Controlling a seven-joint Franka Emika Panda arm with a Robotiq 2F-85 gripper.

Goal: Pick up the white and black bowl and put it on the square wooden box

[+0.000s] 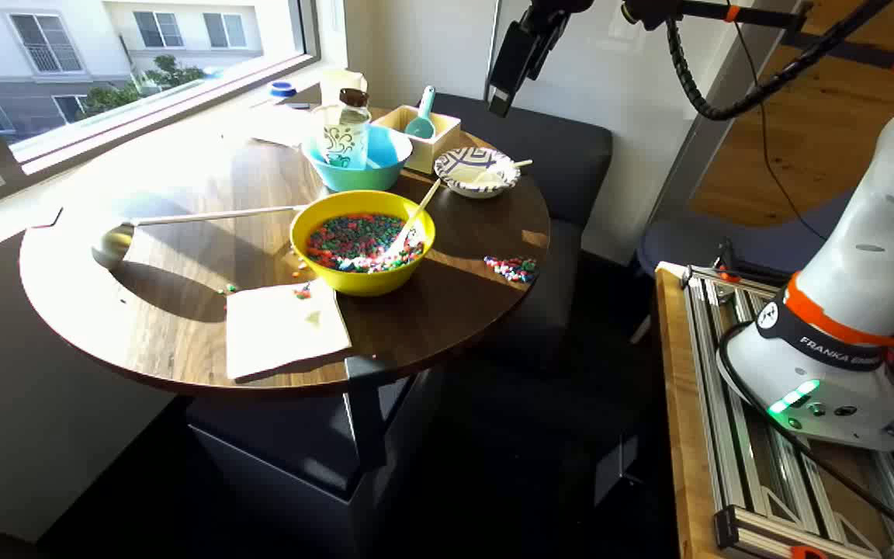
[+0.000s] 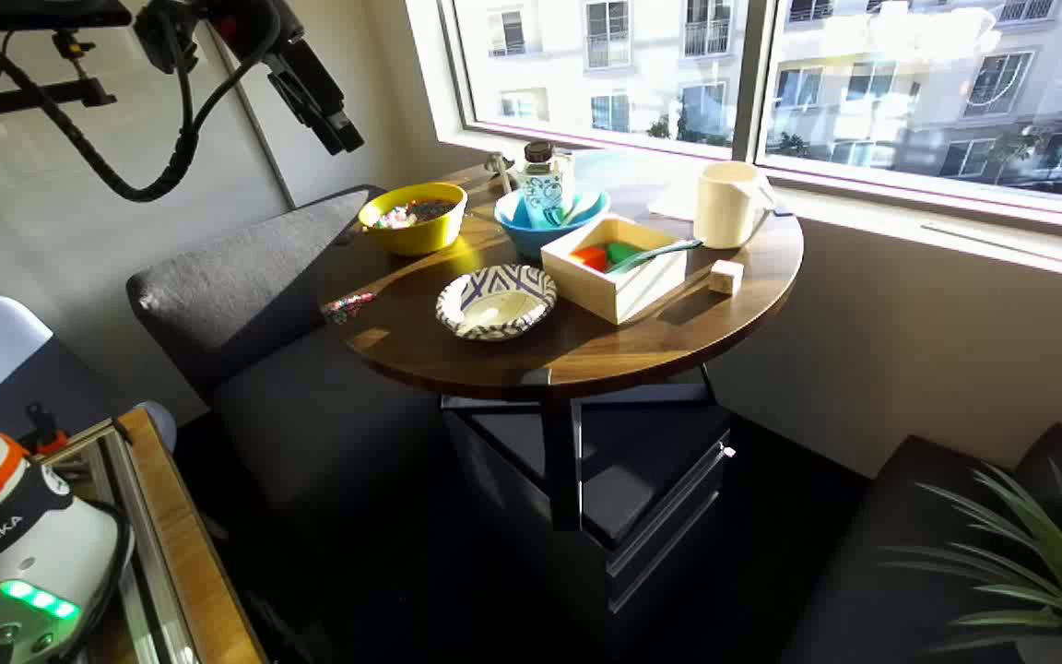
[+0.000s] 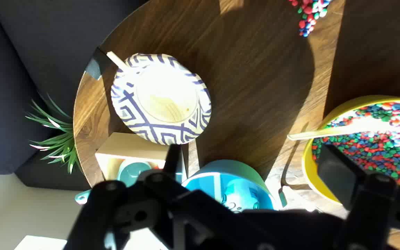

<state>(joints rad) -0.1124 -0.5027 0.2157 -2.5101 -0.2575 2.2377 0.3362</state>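
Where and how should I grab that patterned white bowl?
Probably pinch the patterned white bowl by its rim, from above, on the side toward the pebbles: it's shallow and upright; the square wooden box and utensil handle crowd other edges.

Your gripper (image 3: 252, 161) slants downward in both exterior views, its fingers (image 3: 337, 177) spread wide in the wrist view; your arm (image 1: 881, 225) is partly cropped, so its bend is hard to judge.
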